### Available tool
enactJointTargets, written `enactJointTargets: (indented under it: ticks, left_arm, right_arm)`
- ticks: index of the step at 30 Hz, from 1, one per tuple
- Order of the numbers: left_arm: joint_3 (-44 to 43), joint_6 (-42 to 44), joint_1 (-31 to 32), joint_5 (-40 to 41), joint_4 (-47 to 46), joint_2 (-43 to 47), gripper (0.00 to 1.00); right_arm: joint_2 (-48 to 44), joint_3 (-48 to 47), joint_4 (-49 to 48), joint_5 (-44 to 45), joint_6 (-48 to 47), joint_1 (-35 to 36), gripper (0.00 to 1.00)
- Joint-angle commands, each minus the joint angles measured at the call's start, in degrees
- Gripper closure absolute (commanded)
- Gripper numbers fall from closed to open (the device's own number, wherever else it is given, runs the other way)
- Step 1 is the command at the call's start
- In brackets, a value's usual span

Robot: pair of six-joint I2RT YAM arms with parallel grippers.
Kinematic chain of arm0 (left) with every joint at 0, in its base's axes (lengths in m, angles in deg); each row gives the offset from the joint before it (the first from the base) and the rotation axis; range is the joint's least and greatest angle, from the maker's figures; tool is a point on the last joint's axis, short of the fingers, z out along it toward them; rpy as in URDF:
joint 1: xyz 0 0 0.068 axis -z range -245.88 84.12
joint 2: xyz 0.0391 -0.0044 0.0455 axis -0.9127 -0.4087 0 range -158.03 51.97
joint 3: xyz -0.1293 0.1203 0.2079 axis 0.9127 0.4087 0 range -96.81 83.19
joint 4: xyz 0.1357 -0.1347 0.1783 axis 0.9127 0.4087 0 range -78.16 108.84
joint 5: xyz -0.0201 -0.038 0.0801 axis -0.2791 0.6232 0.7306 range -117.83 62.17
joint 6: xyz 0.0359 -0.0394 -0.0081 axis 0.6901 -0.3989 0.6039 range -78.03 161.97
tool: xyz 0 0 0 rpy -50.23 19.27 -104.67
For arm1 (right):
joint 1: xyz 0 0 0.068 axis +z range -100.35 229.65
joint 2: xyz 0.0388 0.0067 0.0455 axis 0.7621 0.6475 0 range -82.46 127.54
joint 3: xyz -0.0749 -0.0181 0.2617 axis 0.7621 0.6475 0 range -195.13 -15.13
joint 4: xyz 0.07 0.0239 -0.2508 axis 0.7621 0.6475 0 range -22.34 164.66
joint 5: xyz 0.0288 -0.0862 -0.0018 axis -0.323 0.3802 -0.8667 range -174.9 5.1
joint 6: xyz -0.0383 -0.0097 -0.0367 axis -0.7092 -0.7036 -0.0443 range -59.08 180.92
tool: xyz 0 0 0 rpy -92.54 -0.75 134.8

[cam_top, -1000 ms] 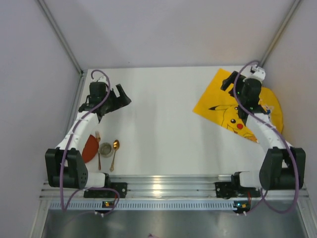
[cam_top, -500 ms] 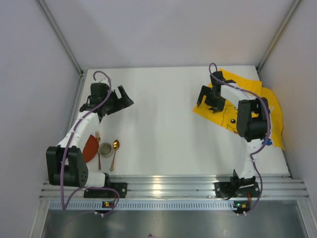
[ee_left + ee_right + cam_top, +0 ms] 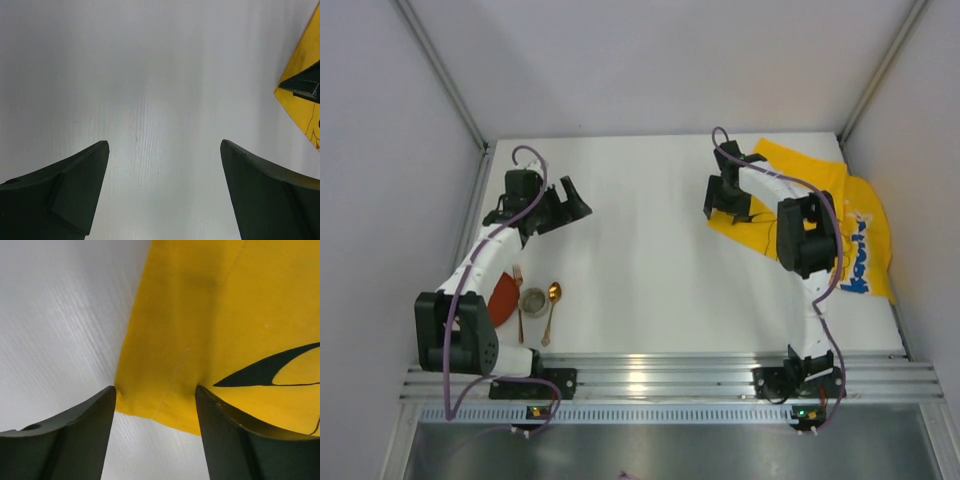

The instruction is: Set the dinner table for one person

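Compared with one second ago, the right arm is folded back and stretched to the left. The right gripper [image 3: 725, 198], which was above the far part of the yellow mat [image 3: 865, 215], is now low at the mat's left corner. In the right wrist view the right gripper [image 3: 155, 390] is parted, one finger on each side of this corner, and the cloth lies between them, a little puckered. It is not yet clamped on the cloth. The outline of the mat is also somewhat different, with its near right end closer to the rail [image 3: 650, 375], so the cloth seems to be disturbed already.

The left gripper [image 3: 565, 200] is almost where it was. It is spread wide and holds nothing above the bare white table [image 3: 640, 280]. Its wrist view shows the left gripper [image 3: 162, 145] over the white surface only, with the mat at the right edge.

I judge that the step in hand is to take the mat by its corner and draw it toward the middle of the table. The orange plate [image 3: 500, 298], the fork [image 3: 518, 295], the small cup [image 3: 533, 300] and the golden spoon [image 3: 551, 305] lie together near the left arm's base and are not laid out.

As for writing, blue letters [image 3: 857, 265] stand on the right part of the mat, too small to read. Black drawn lines show on the cloth in the right wrist view. I see no brand mark on the arms.
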Motion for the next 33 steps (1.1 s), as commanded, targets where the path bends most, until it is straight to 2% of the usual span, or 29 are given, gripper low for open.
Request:
enactJointTargets:
  ticks: [1,2,3,6,11,18,23,25,26,27,28,30,33]
  left_arm:
    - [-0.1,0.9,-0.2,-1.6,-1.1,-0.7,0.02]
    - [0.0,0.8,-0.2,-1.8,-1.3,-0.8,0.02]
    - [0.0,0.8,-0.2,-1.8,-1.4,-1.0,0.03]
    - [-0.5,0.7,-0.2,-2.1,-1.6,-1.7,0.03]
    - [-1.5,0.9,-0.2,-1.9,-1.4,-2.6,0.03]
    - [-2.3,1.3,-0.2,-1.0,-0.8,-2.8,0.03]
    - [-2.2,1.7,-0.2,0.2,-0.3,-2.3,0.03]
    - [-2.1,1.8,-0.2,0.2,-0.2,-2.5,0.03]
    - [-2.0,1.7,-0.2,0.3,-0.1,-2.8,0.03]
    - [-2.1,1.6,-0.2,-0.1,-0.2,-3.1,0.03]
    - [-2.1,1.4,-0.2,-0.4,-0.4,-3.4,0.03]
    - [-2.1,1.0,0.2,-2.1,-1.3,-4.7,0.03]
    - [-3.2,1.5,1.8,-4.3,-2.0,-8.6,0.01]
  right_arm:
    - [3.1,-0.5,4.2,1.4,0.1,0.5,0.39]
    - [3.1,-0.4,4.5,1.6,-0.1,0.7,0.51]
    - [3.1,-0.1,5.0,2.2,-0.2,1.2,0.71]
    - [2.5,0.4,6.1,2.6,-0.7,2.6,0.98]
    - [-0.5,1.8,6.1,0.4,-1.5,8.4,1.00]
    - [-6.5,0.7,6.1,-7.3,0.0,21.7,1.00]
    - [-9.8,-0.5,4.9,-12.6,1.7,25.5,1.00]
    - [-11.5,-1.3,3.2,-16.3,0.8,26.5,0.87]
    - [-12.3,-1.6,2.1,-17.8,0.3,26.8,0.78]
    - [-13.6,-2.0,1.1,-19.4,-0.1,27.3,0.45]
    - [-14.3,-2.5,1.0,-20.4,-1.2,27.5,0.31]
    - [-16.8,-3.5,1.0,-22.6,-2.7,27.6,0.13]
    - [-21.8,-1.6,0.9,-22.9,-5.4,27.7,0.07]
